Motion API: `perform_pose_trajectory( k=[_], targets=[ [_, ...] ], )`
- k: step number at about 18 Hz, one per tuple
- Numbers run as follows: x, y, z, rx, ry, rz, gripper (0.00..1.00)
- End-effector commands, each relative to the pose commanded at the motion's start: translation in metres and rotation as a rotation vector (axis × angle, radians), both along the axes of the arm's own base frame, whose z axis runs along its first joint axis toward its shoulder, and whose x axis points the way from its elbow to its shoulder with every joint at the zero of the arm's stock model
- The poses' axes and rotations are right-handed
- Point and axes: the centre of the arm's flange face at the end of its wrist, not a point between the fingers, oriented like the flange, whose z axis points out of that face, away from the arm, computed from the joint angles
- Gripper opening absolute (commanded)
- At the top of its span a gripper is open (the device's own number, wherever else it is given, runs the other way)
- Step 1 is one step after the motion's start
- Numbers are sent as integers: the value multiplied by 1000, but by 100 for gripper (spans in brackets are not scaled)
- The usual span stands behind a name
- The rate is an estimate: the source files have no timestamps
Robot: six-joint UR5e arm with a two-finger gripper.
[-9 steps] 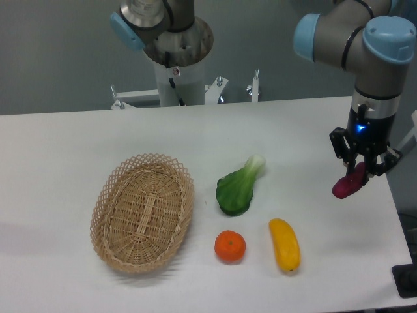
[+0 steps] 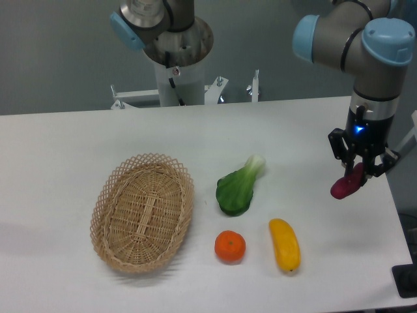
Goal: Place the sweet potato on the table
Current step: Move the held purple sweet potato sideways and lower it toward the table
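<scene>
Gripper (image 2: 360, 171) sits near right edge of the table (image 2: 78, 137), fingers closed on the sweet potato (image 2: 346, 185), which hangs tilted w/ its lower end pointing down-left; that tip is above the tabletop, can't tell by how much. Blue light glows on the wrist above the fingers. Wicker basket (image 2: 142, 212) lies toward the left-front part of the table. Bok choy (image 2: 238, 188) is approx mid-table, just right of the basket rim. Orange (image 2: 230, 246) sits near the front edge, below the bok choy; yellow fruit (image 2: 285, 244) is beside it to the right, also near the front edge, well apart from the sweet potato.
</scene>
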Motion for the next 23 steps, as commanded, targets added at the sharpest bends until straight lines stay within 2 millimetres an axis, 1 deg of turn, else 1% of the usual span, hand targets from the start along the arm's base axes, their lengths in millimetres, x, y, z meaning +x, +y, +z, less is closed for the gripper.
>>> perform_pose_trajectory(
  k=[4,8,10,12,15,17,20,21,22,23],
  targets=[
    [7,-3,-15,12,40,-1,15],
    [18,-11,-48,-39,57,15,15],
    [22,-14,-60,-59,51,15,15],
    [26,-17,-72,-100,52,-54,15],
    [36,-27,-102,-181,46,-215,15],
    [34,-33,-110,-214,51,-252,15],
    [35,-36,-140,-246,13,-314,15],
    [35,-38,-142,-255,14,-329,15],
    [32,-45,-143,-260,14,-343,15],
    [31,-53,-148,-266,6,-362,15]
  ],
)
